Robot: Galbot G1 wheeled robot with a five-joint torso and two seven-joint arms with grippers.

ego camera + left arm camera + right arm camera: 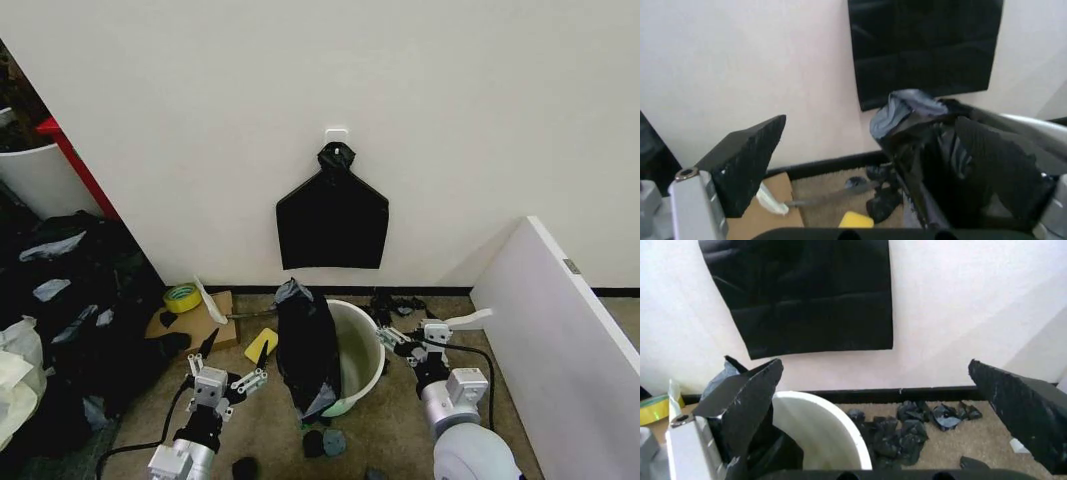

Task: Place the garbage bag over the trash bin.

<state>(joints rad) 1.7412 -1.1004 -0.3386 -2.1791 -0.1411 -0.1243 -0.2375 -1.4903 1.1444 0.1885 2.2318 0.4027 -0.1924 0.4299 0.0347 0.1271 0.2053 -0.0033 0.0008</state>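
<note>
We saw the trash bin (362,350) standing on the floor (270,430), close to the wall (200,120). The garbage bag (308,345) hung over the left side of the bin's rim and stood upright, with its crumpled grey top above the rim; about half of the bin's opening was uncovered, and the right part of the rim was bare.

Our left pincer (228,362) was to the left of the bin, near the bag, with its fingers spread wide apart and nothing between them. In the left wrist view one dark finger (747,165) stood apart from the bag (933,165).

Our right pincer (432,327) was just to the right of the bin, also wide open and holding nothing. In the right wrist view the white bin (823,432) lay beside one finger (747,400).

On the wall above the bin hung a flat black bundle (333,215) from a white hook (336,135). Left of the bin lay a roll of yellow tape (182,297) on a cardboard piece (222,305), and a yellow sponge (260,345). Small black scraps (907,427) lay on the floor right of the bin.
</note>
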